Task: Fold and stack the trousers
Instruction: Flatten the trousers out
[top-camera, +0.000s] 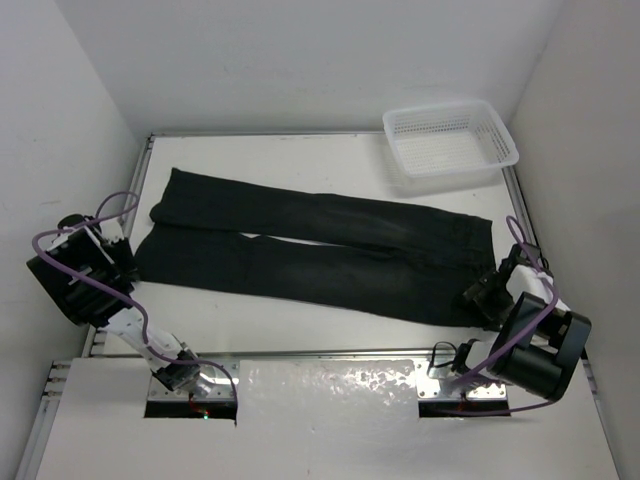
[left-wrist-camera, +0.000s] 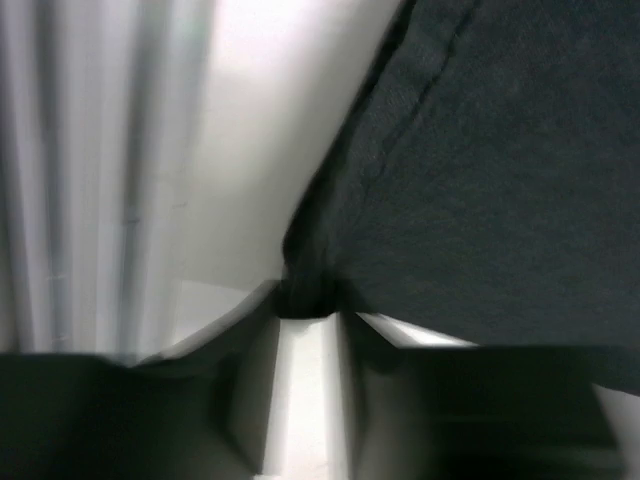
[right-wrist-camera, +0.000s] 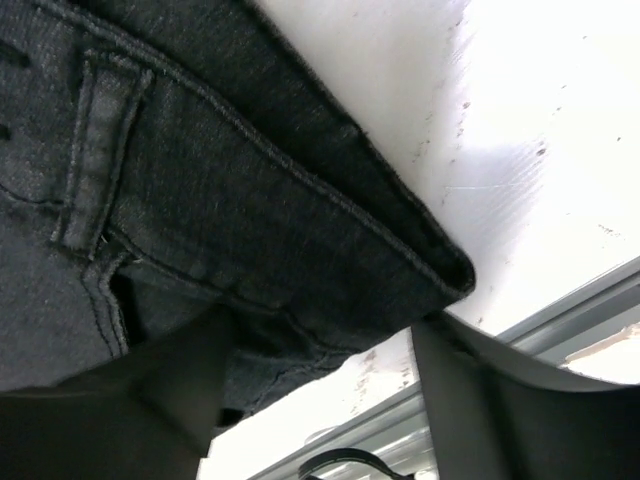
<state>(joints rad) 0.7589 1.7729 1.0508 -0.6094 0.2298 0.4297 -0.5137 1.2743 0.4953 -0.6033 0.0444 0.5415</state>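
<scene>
A: Top external, entry one: trousers (top-camera: 320, 250), black, one pair, spread flat across the white worktop (top-camera: 300, 325). How do we log the ends?
B: Waist at the right, both leg hems at the left. We note the legs lying side by side for most of their length and parting slightly around mid-leg.
A: Entry two?
B: Basket (top-camera: 452, 145), white mesh, at the far right corner of the worktop, near the trousers but apart from them.
A: Entry three, left wrist view: left fingers (left-wrist-camera: 245, 370).
B: We record them clenched on a small bunch of black cloth at the fabric's edge. The rest of the cloth spreads away up and to the right, with bare white worktop to its left. From above, we place that arm at the hem of the near leg.
A: Entry four, right wrist view: right fingers (right-wrist-camera: 170, 400).
B: Released, we say. The two stand well apart, one on either side of the waistband (right-wrist-camera: 250, 180) corner, and pale worktop shows in the gap between them. One finger overlaps the cloth below a belt loop (right-wrist-camera: 100, 140). The other sits just beside the corner. Whether either touches the cloth we cannot tell.
A: And from above?
B: We place that arm at the near corner of the waist, close to the worktop's right edge
</scene>
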